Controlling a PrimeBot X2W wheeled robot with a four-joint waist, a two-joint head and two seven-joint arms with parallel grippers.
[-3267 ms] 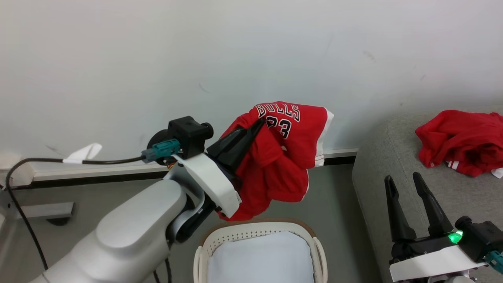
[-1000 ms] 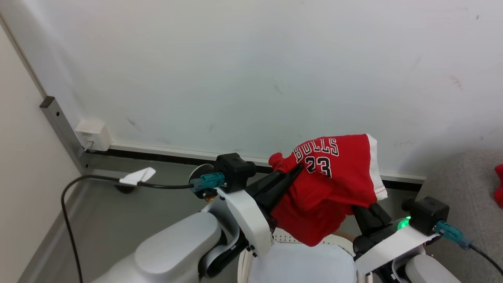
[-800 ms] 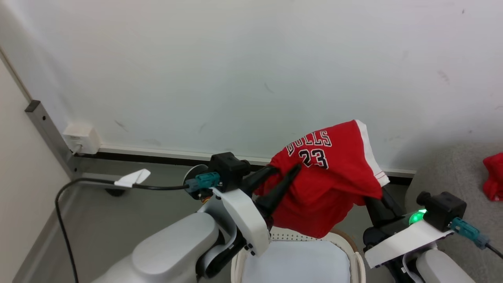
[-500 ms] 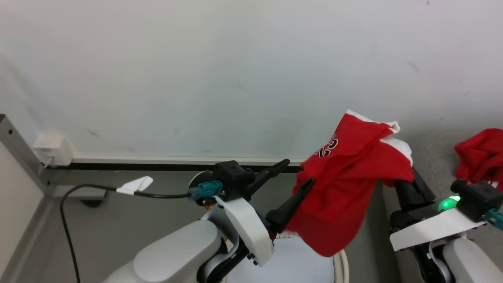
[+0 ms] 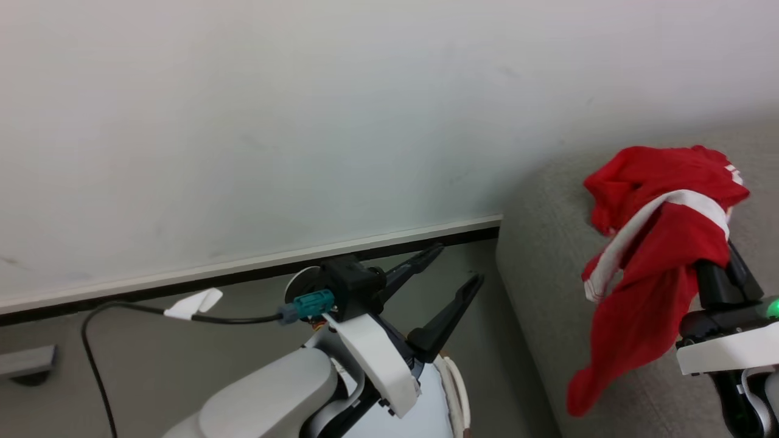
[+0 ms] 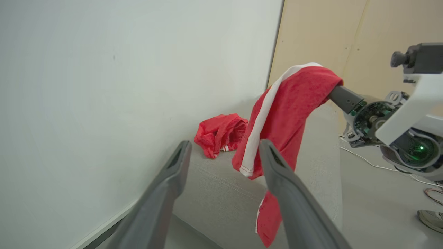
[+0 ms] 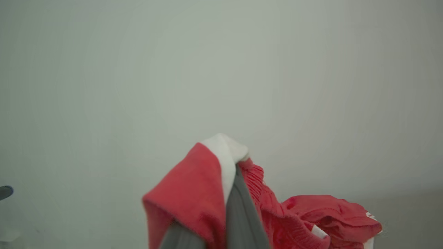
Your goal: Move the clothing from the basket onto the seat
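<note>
A red garment with white stripe trim (image 5: 657, 267) hangs over the dark fingers of my right gripper (image 5: 716, 271), which is shut on it, its fingertips hidden under the cloth. It dangles above the grey seat (image 5: 541, 274). In the left wrist view this garment (image 6: 287, 107) droops toward the cushion. A second red piece (image 6: 221, 133) lies crumpled on the seat near the wall. My left gripper (image 5: 457, 263) stands open with nothing in it, left of the seat. A sliver of the cream basket rim (image 5: 455, 389) shows beside my left forearm.
A white wall (image 5: 304, 121) with a dark baseboard runs behind everything. A black cable (image 5: 122, 310) with a white tag trails over the grey floor at the left. A shoe (image 6: 431, 219) and thin cables lie on the floor beyond the seat in the left wrist view.
The camera has swung right toward the seat. My left gripper let go of the garment and opened; my right gripper took it and carried it over the seat.
</note>
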